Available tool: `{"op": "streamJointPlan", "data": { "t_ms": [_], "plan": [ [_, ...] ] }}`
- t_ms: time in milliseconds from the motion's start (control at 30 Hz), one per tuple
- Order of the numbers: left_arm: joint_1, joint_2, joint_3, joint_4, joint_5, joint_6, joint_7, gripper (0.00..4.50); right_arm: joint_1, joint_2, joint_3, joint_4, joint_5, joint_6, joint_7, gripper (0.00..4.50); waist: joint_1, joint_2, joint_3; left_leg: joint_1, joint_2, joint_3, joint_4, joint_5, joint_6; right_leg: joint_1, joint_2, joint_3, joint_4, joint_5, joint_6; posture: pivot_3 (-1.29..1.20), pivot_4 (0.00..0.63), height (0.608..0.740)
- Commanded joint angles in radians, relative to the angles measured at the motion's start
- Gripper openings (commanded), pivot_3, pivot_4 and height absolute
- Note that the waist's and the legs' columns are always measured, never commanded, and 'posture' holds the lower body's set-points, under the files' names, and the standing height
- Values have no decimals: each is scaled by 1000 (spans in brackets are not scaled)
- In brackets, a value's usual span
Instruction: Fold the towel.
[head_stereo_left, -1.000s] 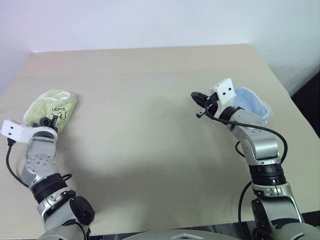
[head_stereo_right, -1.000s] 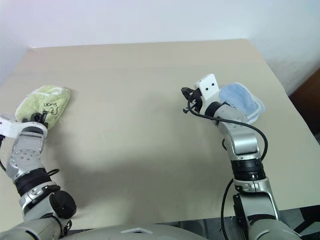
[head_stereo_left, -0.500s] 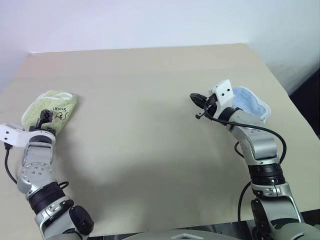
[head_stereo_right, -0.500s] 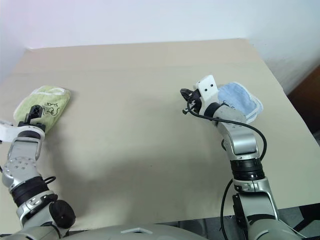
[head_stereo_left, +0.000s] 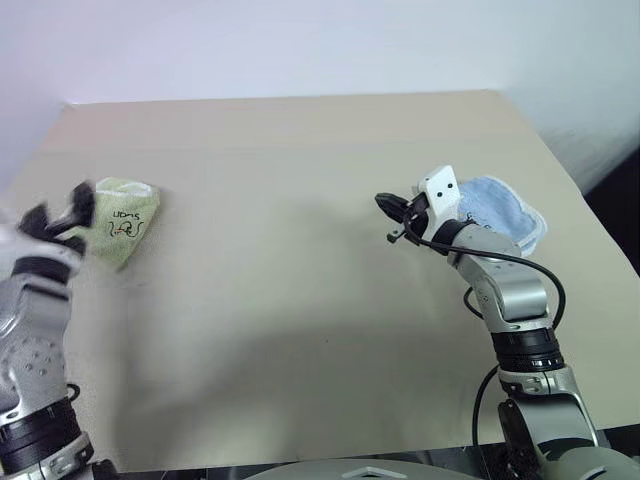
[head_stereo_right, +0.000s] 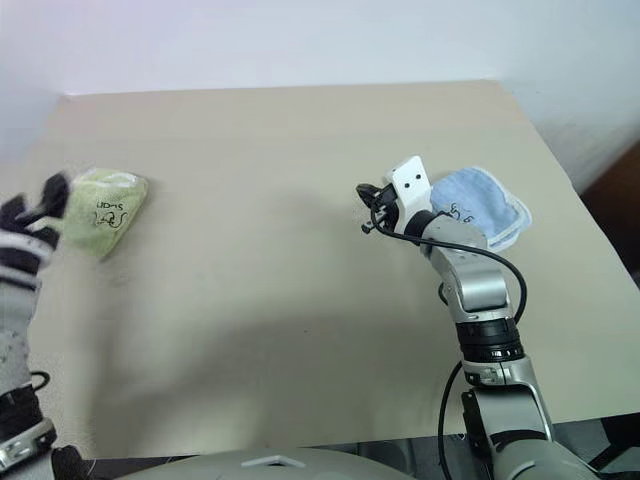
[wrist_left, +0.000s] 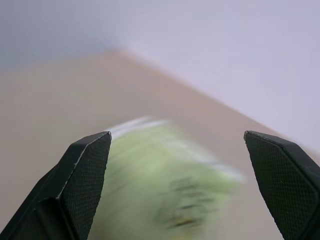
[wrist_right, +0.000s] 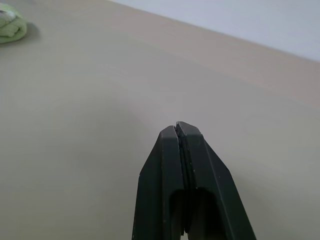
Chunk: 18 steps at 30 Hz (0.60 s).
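**Towel lies folded just past the left gripper**

The towel (head_stereo_left: 117, 220) sits in a compact bundle near the table's (head_stereo_left: 300, 290) left edge, well apart from the blue towel (head_stereo_left: 500, 205) on the right. The left gripper (head_stereo_left: 62, 210) hovers just beside it — jaws spread wide, nothing between them — with the towel straight ahead of its fingers (wrist_left: 85, 170). The right gripper (head_stereo_left: 392, 207) is pinched closed and empty, far across the table. Any further tidying falls to the left arm, judging by nearness.
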<state>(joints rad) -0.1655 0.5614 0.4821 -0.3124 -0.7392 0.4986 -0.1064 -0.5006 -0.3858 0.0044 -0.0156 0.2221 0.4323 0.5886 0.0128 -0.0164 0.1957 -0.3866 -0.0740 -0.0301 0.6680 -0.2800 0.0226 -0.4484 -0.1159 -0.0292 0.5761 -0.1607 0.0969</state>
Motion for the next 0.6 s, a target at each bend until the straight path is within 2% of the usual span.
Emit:
{"op": "streamJointPlan", "data": {
  "t_ms": [33, 100, 167, 267, 600],
  "plan": [
    [-19, 37, -237, -43, 145, -17, -128, 4471, -11, -10, -37, -7, 21, -25, 3, 0, -4, 0, 0, 0, 0, 0, 0, 0, 1, 0, 0, 0, 0, 0, 1, 0, 150, 731],
    [-30, 40, -354, -34, 208, -46, -208, 4471, -8, -14, -48, -3, 20, -30, 0, 0, -8, 0, 0, 0, 1, 1, -1, 1, 1, -3, 1, 0, 2, 1, 1, 0, 150, 731],
    [-33, 17, -392, 4, 241, -80, -244, 4471, -3, -12, -52, -3, 14, -36, -8, 0, -16, 0, 0, -1, 2, 1, -3, 1, 1, -5, 2, 0, 3, 1, 1, 0, 150, 731],
    [-40, -8, -404, 37, 265, -92, -267, 4471, 12, -7, -51, -16, 7, -39, -25, 0, -25, 0, 0, -4, 3, 1, -3, 2, 0, -10, 3, 1, 4, 1, 1, 0, 150, 731],
    [-91, -16, -414, 116, 337, -95, -361, 4471, 96, 15, -69, -106, 16, -35, -92, 0, -19, 0, 0, -4, 2, 1, -2, 2, 0, -8, 2, 1, 4, 1, 1, 0, 150, 731]
  ]
}}
